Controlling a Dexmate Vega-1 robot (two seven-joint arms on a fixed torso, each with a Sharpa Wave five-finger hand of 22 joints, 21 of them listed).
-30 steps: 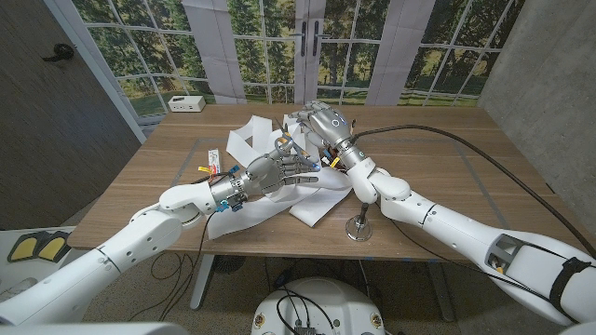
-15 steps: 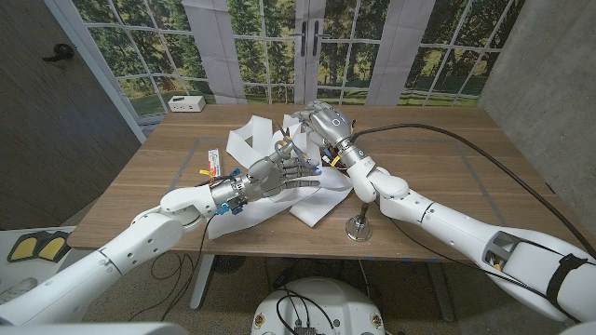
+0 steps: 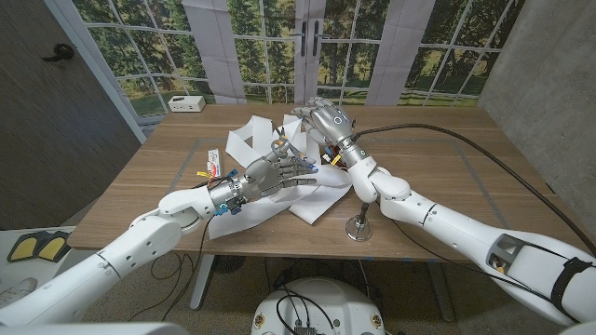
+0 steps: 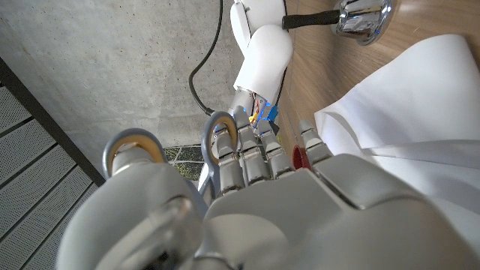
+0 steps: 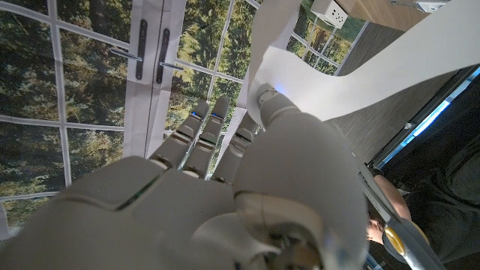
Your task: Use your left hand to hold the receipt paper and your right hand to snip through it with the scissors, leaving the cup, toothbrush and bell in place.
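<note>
The white receipt paper (image 3: 251,209) lies in crumpled loops across the middle of the table. My left hand (image 3: 275,172) hovers over it and grips the scissors (image 3: 278,144); their grey, yellow-lined handle loops (image 4: 217,131) sit around its thumb and a finger. Behind it, my right hand (image 3: 321,121) has its fingers curled and pinches a raised strip of the paper (image 5: 360,75) at the thumb. The scissors (image 5: 396,238) also show below that hand. The chrome bell (image 3: 358,226) stands near the front edge. The packaged toothbrush (image 3: 212,167) lies to the left. A red thing (image 3: 330,160), perhaps the cup, peeks out by my right wrist.
A white box (image 3: 186,103) sits at the table's far left corner. A black cable (image 3: 438,135) arcs over the table's right side. A person (image 5: 450,195) shows at the edge of the right wrist view.
My left hand has barely moved with the scissors. My right hand has lifted a little toward the far side. Bell and toothbrush have not moved.
</note>
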